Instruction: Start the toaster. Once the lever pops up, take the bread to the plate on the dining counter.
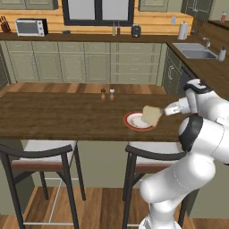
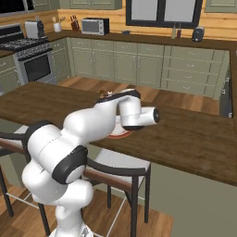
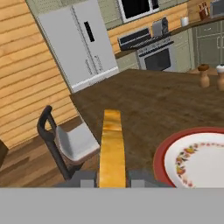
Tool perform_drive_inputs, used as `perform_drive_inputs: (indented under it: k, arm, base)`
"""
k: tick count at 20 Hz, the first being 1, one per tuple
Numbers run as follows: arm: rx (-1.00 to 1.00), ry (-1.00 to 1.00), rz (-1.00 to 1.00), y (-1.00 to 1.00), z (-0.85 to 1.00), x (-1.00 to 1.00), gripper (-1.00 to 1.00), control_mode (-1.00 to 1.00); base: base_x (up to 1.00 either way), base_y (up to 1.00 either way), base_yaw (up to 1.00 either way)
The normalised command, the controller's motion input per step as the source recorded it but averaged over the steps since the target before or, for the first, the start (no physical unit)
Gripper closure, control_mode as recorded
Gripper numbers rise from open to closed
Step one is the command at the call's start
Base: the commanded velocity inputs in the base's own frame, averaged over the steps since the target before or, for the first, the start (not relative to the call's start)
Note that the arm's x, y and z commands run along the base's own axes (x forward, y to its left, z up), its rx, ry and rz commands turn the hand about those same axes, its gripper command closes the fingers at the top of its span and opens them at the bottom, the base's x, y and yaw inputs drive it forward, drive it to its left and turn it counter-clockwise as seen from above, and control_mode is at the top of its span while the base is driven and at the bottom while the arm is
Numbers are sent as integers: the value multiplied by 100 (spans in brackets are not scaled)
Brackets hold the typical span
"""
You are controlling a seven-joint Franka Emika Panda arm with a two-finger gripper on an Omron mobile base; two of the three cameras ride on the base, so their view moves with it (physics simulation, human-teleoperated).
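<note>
My gripper [image 1: 163,112] is shut on the bread [image 1: 151,115], a light tan slice held on edge just above the right side of the plate [image 1: 129,121]. In the hand view the bread [image 3: 112,146] runs edge-on between my gripper's [image 3: 112,178] dark fingertips, and the red-rimmed plate [image 3: 162,158] lies to its right on the dining counter [image 3: 144,98]. My arm covers most of the plate [image 2: 121,134] in the right base view. The dark toaster [image 2: 34,28] stands on the far worktop near the window's right end, too far away to make out its lever.
Two small shakers [image 1: 107,94] stand on the dining counter [image 1: 58,116] behind the plate. Bar stools [image 1: 40,156] sit along its near side. A boxy silver oven [image 1: 30,27] and a sink [image 1: 195,50] are on the far worktops. A fridge [image 3: 81,41] stands beyond the counter's end.
</note>
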Motion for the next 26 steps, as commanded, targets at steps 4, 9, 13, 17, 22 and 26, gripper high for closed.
perform_drive_inputs:
  k: [4, 9, 13, 17, 22, 26]
  arm:
    - [0, -4, -7, 12, -11, 45, 100, -100]
    - [0, 0, -7, 9, -9, 46, 100, -100]
    - [0, 6, -9, 8, -8, 29, 100, -100]
    - [0, 11, -8, 7, -8, 3, 100, -100]
    - [0, 11, -7, 7, -2, 0, 100, -100]
    - [0, 11, -9, 3, -1, 2, 100, -100]
  base:
    - [0, 0, 0]
    - [0, 0, 0]
    - [0, 0, 0]
    - [0, 0, 0]
    - [0, 0, 0]
    - [0, 0, 0]
